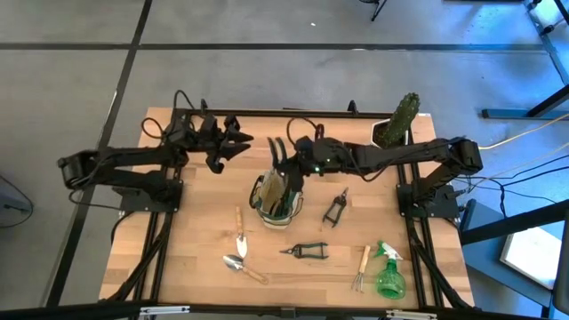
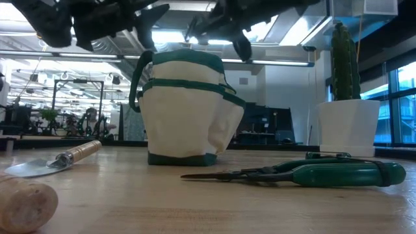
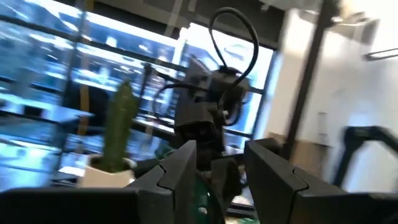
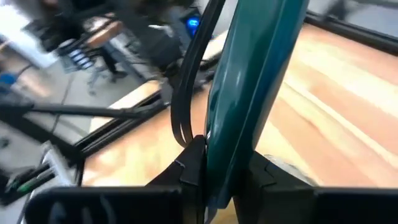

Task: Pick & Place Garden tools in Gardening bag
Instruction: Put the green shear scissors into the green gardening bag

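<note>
The olive-and-beige gardening bag point(image 1: 277, 197) point(image 2: 188, 107) stands upright on its base at the table's middle. My right gripper point(image 1: 289, 167) point(image 4: 224, 165) is just over the bag's mouth, shut on a green-handled pruner point(image 4: 249, 87). My left gripper point(image 1: 236, 142) point(image 3: 217, 168) hangs open in the air to the bag's far left, with nothing between its fingers. Other garden tools lie flat on the table: black shears point(image 1: 335, 209), green pruners point(image 1: 305, 252) point(image 2: 312, 173), two trowels point(image 1: 240, 235) point(image 1: 242, 265), a hand fork point(image 1: 361, 268) and a spray bottle point(image 1: 388, 276). My right gripper pinches the pruner's green handle point(image 4: 227, 149) between its two fingers, which lie across it. A thin black strip point(image 4: 186, 93) of the tool runs beside the handle. The tool is held clear of the table, over the bag; whether its end is inside the bag I cannot tell.
A cactus in a white pot point(image 1: 400, 120) point(image 2: 348, 123) stands at the far right corner. The loose tools lie along the near half of the table. Black frame rails point(image 1: 293, 114) run along the table's far edge.
</note>
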Action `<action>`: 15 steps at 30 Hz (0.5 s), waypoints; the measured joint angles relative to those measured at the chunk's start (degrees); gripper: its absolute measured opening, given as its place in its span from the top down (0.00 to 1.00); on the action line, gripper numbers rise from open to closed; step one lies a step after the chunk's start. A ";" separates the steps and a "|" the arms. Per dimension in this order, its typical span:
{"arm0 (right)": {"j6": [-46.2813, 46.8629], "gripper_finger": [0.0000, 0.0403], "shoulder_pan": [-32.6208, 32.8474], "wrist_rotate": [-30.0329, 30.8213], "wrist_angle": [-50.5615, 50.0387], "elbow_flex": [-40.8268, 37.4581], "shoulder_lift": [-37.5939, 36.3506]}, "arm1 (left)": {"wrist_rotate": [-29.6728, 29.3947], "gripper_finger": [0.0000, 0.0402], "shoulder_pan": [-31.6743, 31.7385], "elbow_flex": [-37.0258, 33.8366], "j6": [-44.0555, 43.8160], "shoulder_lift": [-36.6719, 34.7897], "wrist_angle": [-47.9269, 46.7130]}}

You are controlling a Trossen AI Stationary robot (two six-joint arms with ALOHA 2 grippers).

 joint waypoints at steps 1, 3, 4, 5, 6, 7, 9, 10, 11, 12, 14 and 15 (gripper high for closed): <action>1.52 0.87 -0.05 0.22 -1.68 1.06 0.00 | -2.08 0.68 -0.61 0.00 1.39 -0.83 -1.44; 4.71 0.87 -0.07 0.35 -4.17 2.98 0.00 | -5.73 0.68 -1.62 0.00 3.38 -2.18 -3.60; 6.28 0.87 -0.03 0.29 -5.42 3.96 0.00 | -7.17 0.68 -1.95 -0.02 3.99 -2.81 -3.95; 8.00 0.87 0.00 0.33 -6.95 5.01 0.00 | -8.41 0.68 -2.19 -0.02 4.16 -3.51 -3.97; 9.78 0.87 0.10 0.80 -8.32 5.71 0.00 | -9.19 0.68 -2.42 -0.02 4.16 -4.21 -4.00; 11.67 0.87 0.36 1.94 -9.26 6.06 0.00 | -9.60 0.68 -2.54 -0.02 4.16 -4.76 -4.00; 15.87 0.87 0.96 4.66 -10.85 6.19 0.04 | -9.60 0.68 -2.82 -0.02 4.16 -5.78 -4.42; 17.88 0.87 1.39 6.26 -11.28 6.19 0.09 | -9.35 0.68 -2.90 -0.02 4.16 -6.32 -4.42; 19.77 0.87 1.89 8.08 -11.69 6.19 0.11 | -8.98 0.68 -2.92 -0.02 4.18 -7.01 -4.41; 21.63 0.87 2.46 9.89 -12.17 6.20 0.19 | -8.78 0.68 -2.94 -0.02 4.34 -7.59 -4.27; 25.22 0.87 3.57 11.83 -12.47 6.32 0.87 | -8.70 0.68 -2.92 -0.02 5.00 -8.61 -4.42; 26.84 0.87 4.01 12.15 -13.21 6.30 1.28 | -8.70 0.68 -2.92 -0.02 5.32 -9.08 -4.56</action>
